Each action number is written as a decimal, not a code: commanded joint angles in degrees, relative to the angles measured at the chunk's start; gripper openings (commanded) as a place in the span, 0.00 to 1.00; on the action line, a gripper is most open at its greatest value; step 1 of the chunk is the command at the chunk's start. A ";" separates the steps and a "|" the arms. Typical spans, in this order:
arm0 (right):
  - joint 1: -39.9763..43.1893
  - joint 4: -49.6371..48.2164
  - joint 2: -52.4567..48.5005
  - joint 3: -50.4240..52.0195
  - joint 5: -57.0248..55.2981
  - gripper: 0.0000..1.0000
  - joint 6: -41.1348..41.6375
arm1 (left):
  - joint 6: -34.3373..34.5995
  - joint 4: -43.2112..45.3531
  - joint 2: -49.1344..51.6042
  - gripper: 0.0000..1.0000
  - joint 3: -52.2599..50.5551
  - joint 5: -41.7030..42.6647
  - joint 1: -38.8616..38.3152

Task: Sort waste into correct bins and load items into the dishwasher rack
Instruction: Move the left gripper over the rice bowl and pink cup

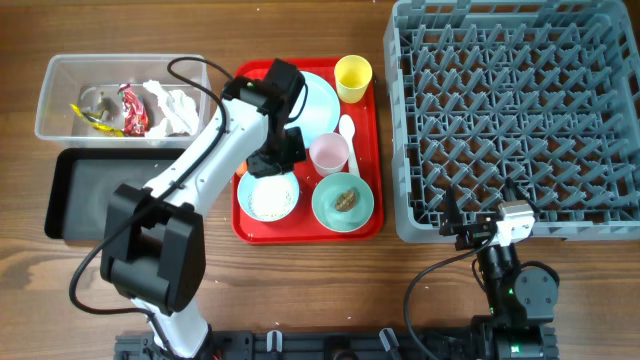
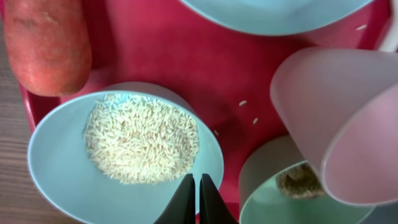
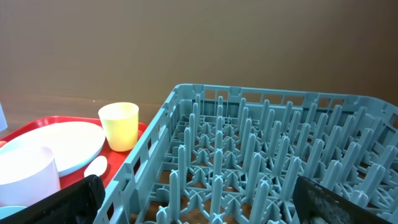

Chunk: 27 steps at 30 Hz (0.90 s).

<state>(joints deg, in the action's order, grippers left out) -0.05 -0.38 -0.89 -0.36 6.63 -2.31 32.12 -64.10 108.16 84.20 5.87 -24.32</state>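
Left gripper [image 2: 194, 182] was above the red tray [image 2: 186, 68], fingers pressed together right at the rim of the rice bowl [image 2: 56, 168] — couldn't tell if the rim was actually caught between them. The rice [image 2: 140, 140] sat heaped in that bowl, carrot [image 2: 46, 43] just beside it, so probably a setup for dumping food waste. Right gripper [image 1: 468, 232] hung spread wide at the dishwasher rack [image 3: 261, 155], holding nothing — parked there for dishes, seemingly.

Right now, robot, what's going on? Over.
Left gripper shut at rim of rice bowl, grip unclear. Right gripper open, empty, by rack. Pink cup close beside bowl.
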 commanded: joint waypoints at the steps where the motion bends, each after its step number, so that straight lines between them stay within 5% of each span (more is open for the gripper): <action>1: 0.28 -0.15 0.46 0.07 0.92 1.00 -0.57 | 4.87 2.97 -0.35 0.04 -2.97 -0.33 -0.09; 14: 0.28 -0.15 0.46 0.07 0.92 1.00 -0.55 | 5.84 4.13 -0.35 0.05 -3.63 1.60 -0.83; 27: 0.28 -0.15 0.46 0.07 0.94 1.00 -0.55 | 5.84 4.81 -0.35 0.27 -3.63 0.87 -3.98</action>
<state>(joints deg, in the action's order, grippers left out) -0.05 -0.36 -0.89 -0.36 6.66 -2.31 37.43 -59.44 108.16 80.88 6.98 -27.49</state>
